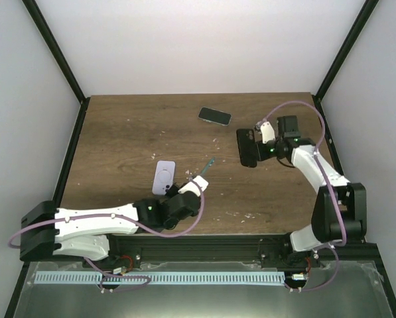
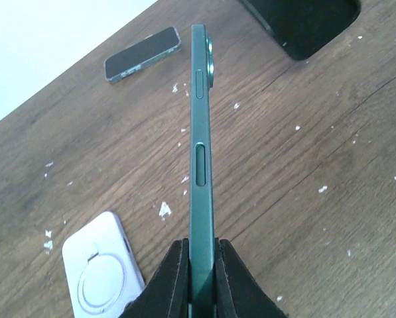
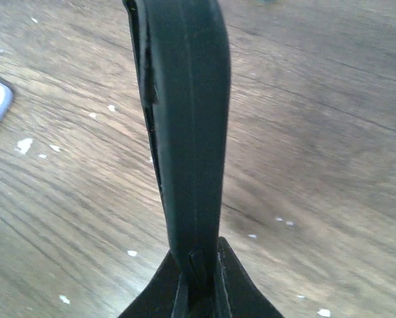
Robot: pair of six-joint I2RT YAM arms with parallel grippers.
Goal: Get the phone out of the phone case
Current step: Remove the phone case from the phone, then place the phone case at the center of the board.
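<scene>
My left gripper point(image 1: 196, 184) is shut on a slim green phone point(image 1: 207, 165), held edge-on above the table. In the left wrist view the phone point(image 2: 201, 152) runs straight up from between the jaws of the gripper point(image 2: 201, 265), side buttons and camera bump showing. My right gripper point(image 1: 264, 147) is shut on a black phone case point(image 1: 247, 147), held at the right of the table, apart from the phone. In the right wrist view the case point(image 3: 188, 126) stands edge-on in the gripper point(image 3: 199, 275). One end of it also shows in the left wrist view point(image 2: 304, 20).
A dark phone point(image 1: 215, 116) lies flat at the back middle of the wooden table point(image 1: 131, 132), also in the left wrist view point(image 2: 142, 54). A pale lavender case with a ring holder point(image 1: 164, 177) lies beside my left gripper point(image 2: 101, 271). White specks dot the wood.
</scene>
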